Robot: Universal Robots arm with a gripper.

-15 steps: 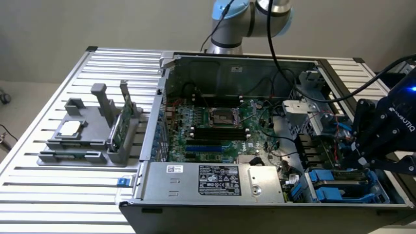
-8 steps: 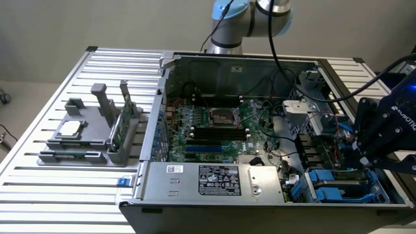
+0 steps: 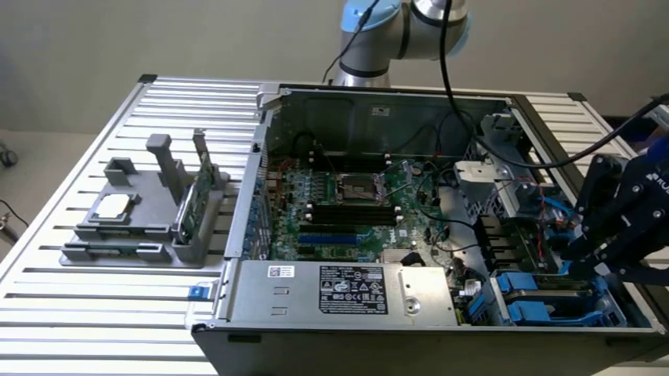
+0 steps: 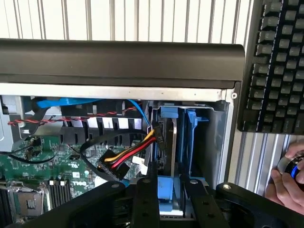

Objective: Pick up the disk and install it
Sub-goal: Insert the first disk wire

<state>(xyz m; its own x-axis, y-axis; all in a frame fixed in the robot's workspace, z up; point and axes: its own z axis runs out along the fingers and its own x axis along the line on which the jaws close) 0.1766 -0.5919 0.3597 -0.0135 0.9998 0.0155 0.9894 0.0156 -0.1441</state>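
1. The disk (image 4: 174, 142) stands on edge in the blue-railed drive bay, at a corner of the open computer case (image 4: 118, 61).
2. The hand (image 4: 167, 199) sits just above it, open, its fingers (image 4: 144, 202) parted either side of the disk's blue end tab.

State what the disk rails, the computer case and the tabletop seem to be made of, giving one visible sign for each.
The disk rails look like plastic: even bright blue with a dull, moulded look. The computer case is likely sheet metal: thin grey walls with folded edges. The tabletop looks like metal, perhaps aluminium: pale silver ribbed slats with a soft sheen.
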